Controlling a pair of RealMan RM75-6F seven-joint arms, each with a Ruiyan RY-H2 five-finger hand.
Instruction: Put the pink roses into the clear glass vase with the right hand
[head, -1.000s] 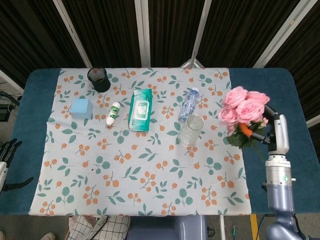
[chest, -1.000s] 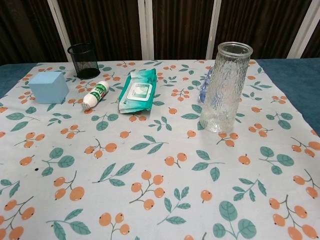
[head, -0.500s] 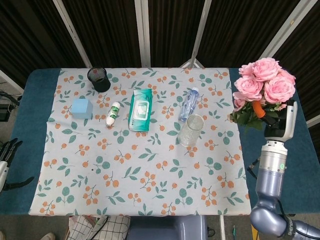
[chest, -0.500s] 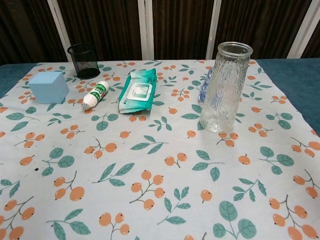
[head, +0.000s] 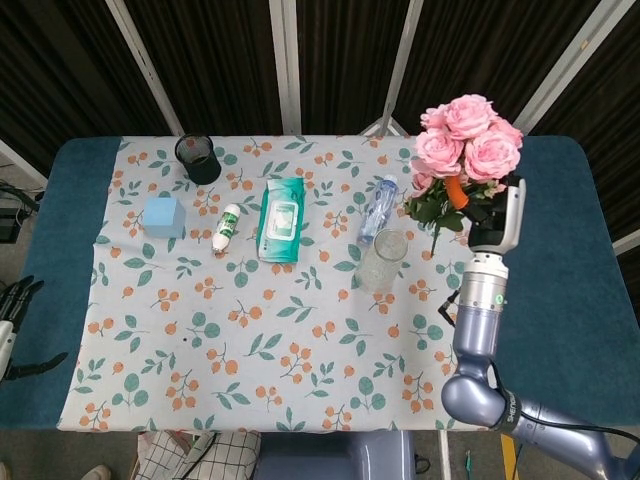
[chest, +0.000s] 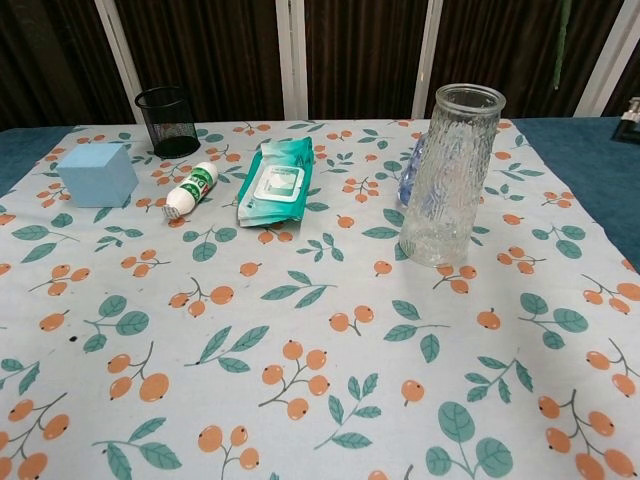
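My right hand (head: 487, 215) grips the bunch of pink roses (head: 465, 132) by its stems, blooms up, raised over the table's right side. The bunch hangs just right of and beyond the clear glass vase (head: 383, 260), apart from it. The vase (chest: 450, 175) stands upright and empty on the floral cloth. A thin green stem (chest: 563, 30) shows at the top right of the chest view. My left hand (head: 14, 305) rests low off the table's left edge, fingers apart and holding nothing.
A water bottle (head: 377, 208) lies just behind the vase. A wet-wipes pack (head: 281, 218), a small white bottle (head: 228, 227), a blue cube (head: 163, 216) and a black mesh cup (head: 198, 158) spread across the back left of the cloth (head: 280, 340).
My right hand has lifted the roses and carried them left, from beyond the cloth's right edge to just beside the vase. The left hand has not moved.
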